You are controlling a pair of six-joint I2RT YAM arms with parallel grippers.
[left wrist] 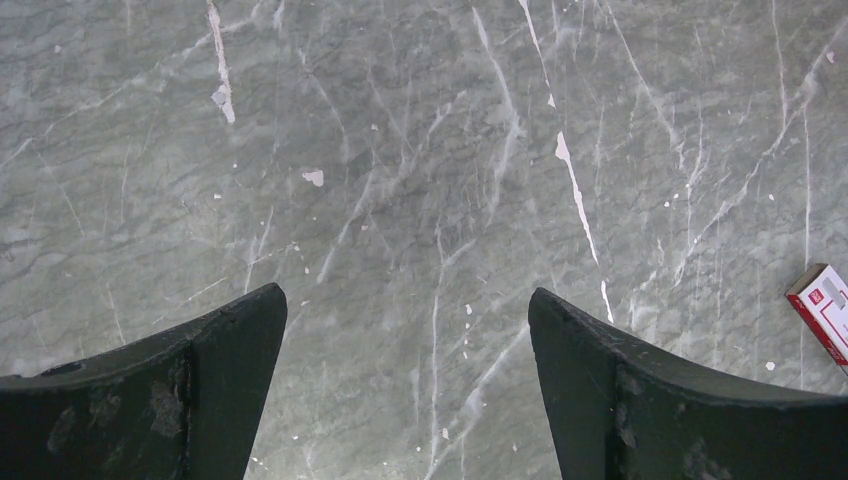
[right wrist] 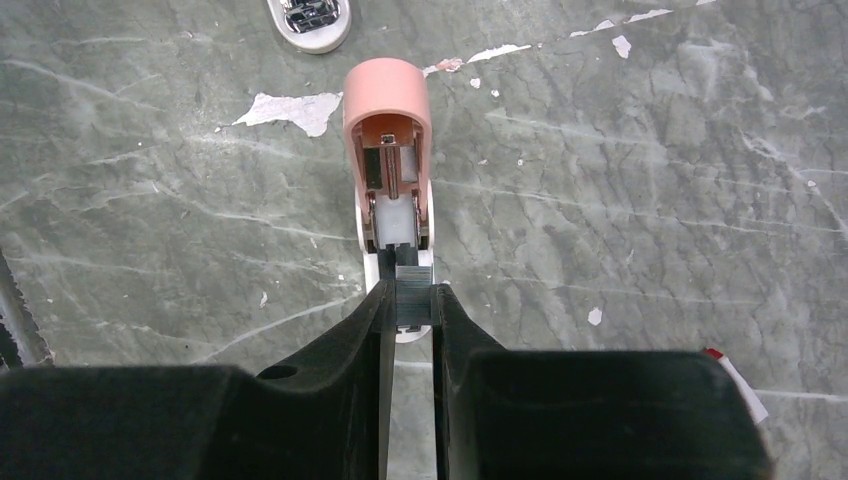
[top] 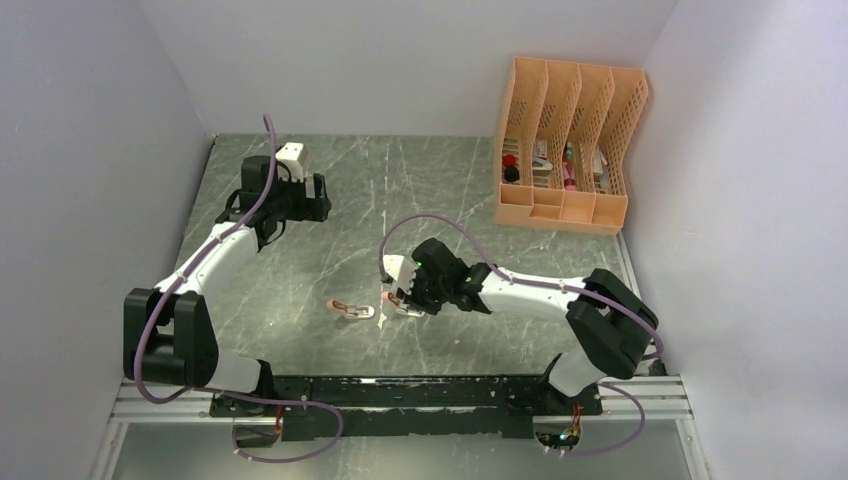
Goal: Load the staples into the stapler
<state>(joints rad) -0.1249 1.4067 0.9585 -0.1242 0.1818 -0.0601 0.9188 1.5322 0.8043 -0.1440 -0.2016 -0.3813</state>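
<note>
Strip of silvery staples [right wrist: 412, 288] pinched by the right gripper [right wrist: 410, 305], front end at the channel of the open salmon-pink mini stapler [right wrist: 388, 120], mid-table, left gripper [left wrist: 405, 310] spread wide over bare grey marble tabletop [top: 400, 190] near the far left wall, red-and-white cardboard box [left wrist: 825, 312] at its camera's right edge

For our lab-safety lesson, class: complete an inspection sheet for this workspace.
Surface: grey marbled tabletop, with chipped white patches.
Job's things: pink stapler lying open; staple strip at its channel; staple box apart on the surface.
Clutter: second stapler close by.
Claws: left claw open, holding nothing; right claw shut on the staple strip.
Cables: purple cables looping along both arms.
Surroundings: orange file rack in the far right corner; plain walls.
</note>
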